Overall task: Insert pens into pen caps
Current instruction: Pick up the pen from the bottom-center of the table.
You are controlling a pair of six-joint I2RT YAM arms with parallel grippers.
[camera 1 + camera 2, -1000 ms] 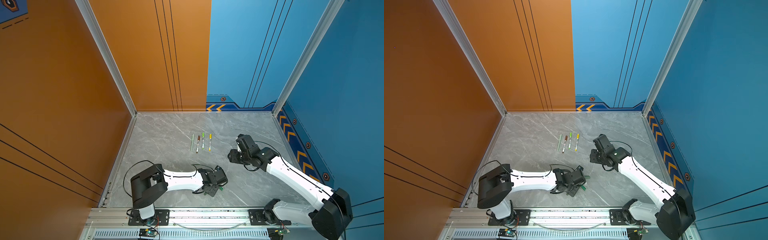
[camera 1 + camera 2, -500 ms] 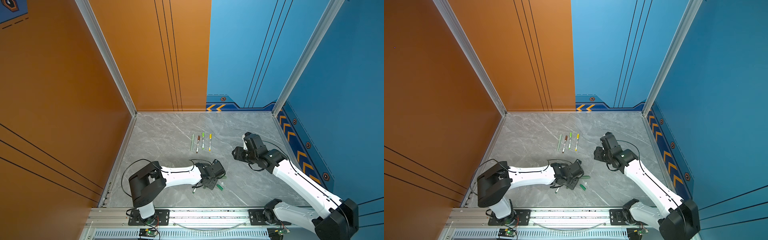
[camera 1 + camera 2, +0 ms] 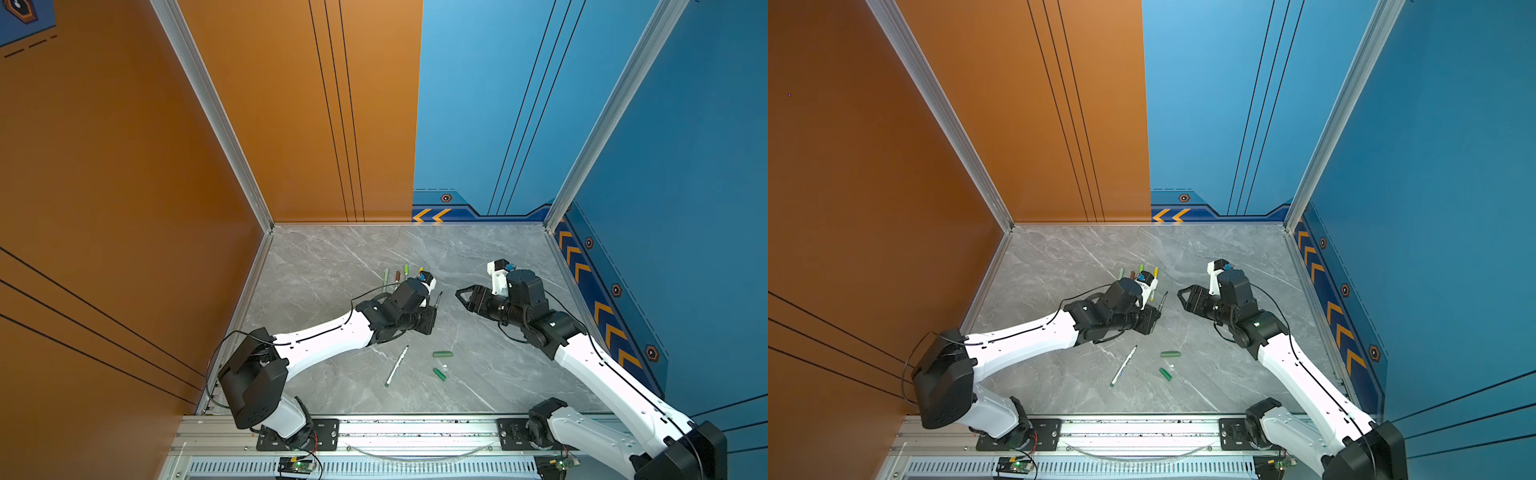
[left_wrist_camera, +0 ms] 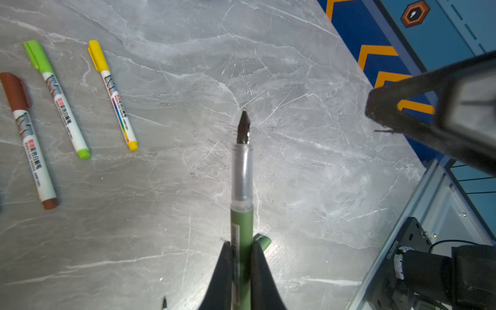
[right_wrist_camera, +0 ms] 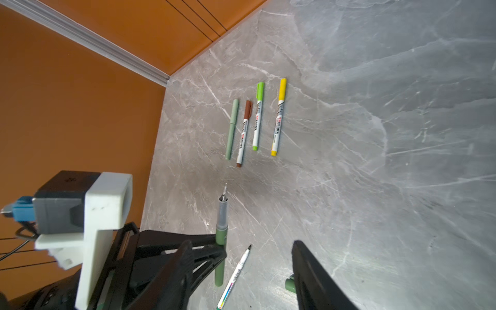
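My left gripper (image 4: 241, 248) is shut on a dark green pen (image 4: 241, 214), uncapped, its clear section and dark nib pointing out above the table (image 3: 438, 298). My right gripper (image 3: 460, 293) faces that nib from the right, a short gap away, open and empty (image 5: 241, 249). A white pen (image 3: 396, 366) with a dark green end lies uncapped on the table near the front. Two dark green pen caps (image 3: 442, 354) (image 3: 439, 374) lie just right of it. One cap (image 5: 289, 284) shows beside a right finger (image 5: 308, 268).
Several capped pens lie in a row at mid-table: sage-green (image 5: 231, 128), brown (image 5: 243, 134), light green (image 5: 257, 115), yellow (image 5: 278, 115). In both top views my left arm (image 3: 399, 303) partly covers them. Orange wall left, blue wall (image 3: 623, 291) right, rail (image 3: 415, 428) in front.
My left gripper has lifted off the front of the table with the green pen and moved back toward the middle. The right gripper has turned to face the nib.
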